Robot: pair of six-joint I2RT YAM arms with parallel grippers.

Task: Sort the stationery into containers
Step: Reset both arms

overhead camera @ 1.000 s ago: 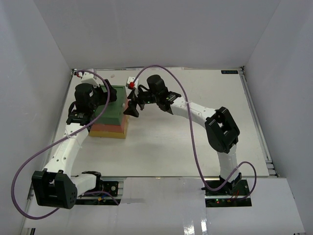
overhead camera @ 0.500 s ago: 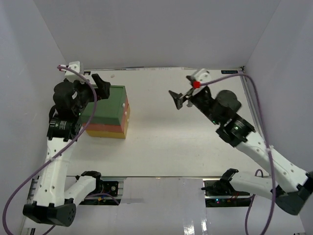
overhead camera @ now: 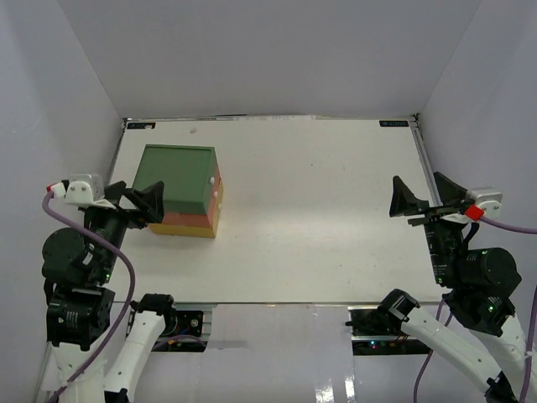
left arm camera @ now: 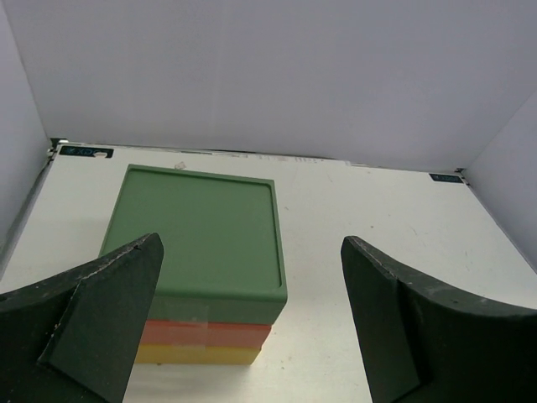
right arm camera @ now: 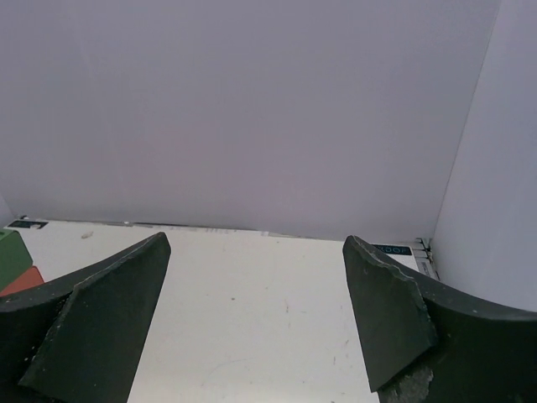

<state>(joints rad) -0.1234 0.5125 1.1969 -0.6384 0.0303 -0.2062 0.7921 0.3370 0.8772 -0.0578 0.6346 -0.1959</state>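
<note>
**Top external view**
- The drawer stack (overhead camera: 174,179) stands on the left part of the white table (overhead camera: 319,227), toward the far side. It is upright, green tier uppermost, with the red-orange and yellow tiers showing beneath on its near and right sides.
- In plan it is almost square, so no long axis can be told. Its edges are turned slightly off the table edges. Small pale spots mark the right-facing side; whether they are handles cannot be told.
- The left arm is folded at the near-left corner. The left gripper (overhead camera: 141,200) sits over the left table edge, just beside the stack's near-left corner, pointing toward the stack. Its jaws are spread wide and hold nothing.
- The right arm is folded at the near-right corner. The right gripper (overhead camera: 424,197) sits over the right side of the table, well apart from the stack. Its jaws are spread wide and hold nothing.

**Left wrist view**
- The stack lies ahead, framed between the two dark fingers (left arm camera: 92,323); no contact is visible.
- All three tiers show on the near face.

**Right wrist view**
- The fingers (right arm camera: 92,327) stand far apart over bare table.
- Only a green and red-orange corner of the stack shows at the left edge.
</note>
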